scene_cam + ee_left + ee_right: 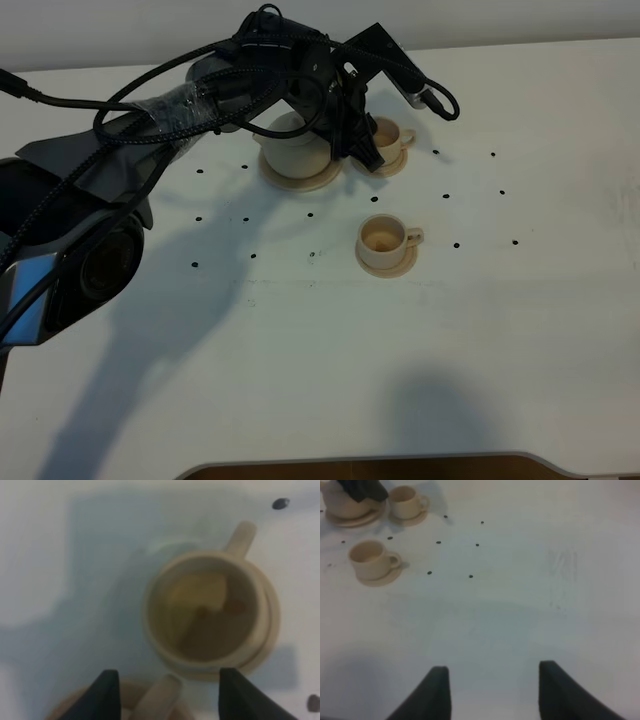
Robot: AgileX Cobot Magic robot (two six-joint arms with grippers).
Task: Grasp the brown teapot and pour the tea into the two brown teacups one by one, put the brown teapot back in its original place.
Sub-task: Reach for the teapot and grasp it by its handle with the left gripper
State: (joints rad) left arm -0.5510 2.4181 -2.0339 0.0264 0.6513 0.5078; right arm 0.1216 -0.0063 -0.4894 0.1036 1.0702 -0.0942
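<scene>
The brown teapot stands on its wide saucer plate at the back of the table, partly hidden by my left arm. My left gripper is open, with its fingers on either side of the teapot's handle and gaps showing on both sides. One teacup on a small saucer stands just right of the teapot; in the left wrist view it holds brownish liquid. The other teacup stands on its saucer nearer the front. My right gripper is open and empty above bare table.
Small black dots mark the white table around the cups. My left arm and its cables stretch over the back left. The right wrist view shows the teapot and both cups far off.
</scene>
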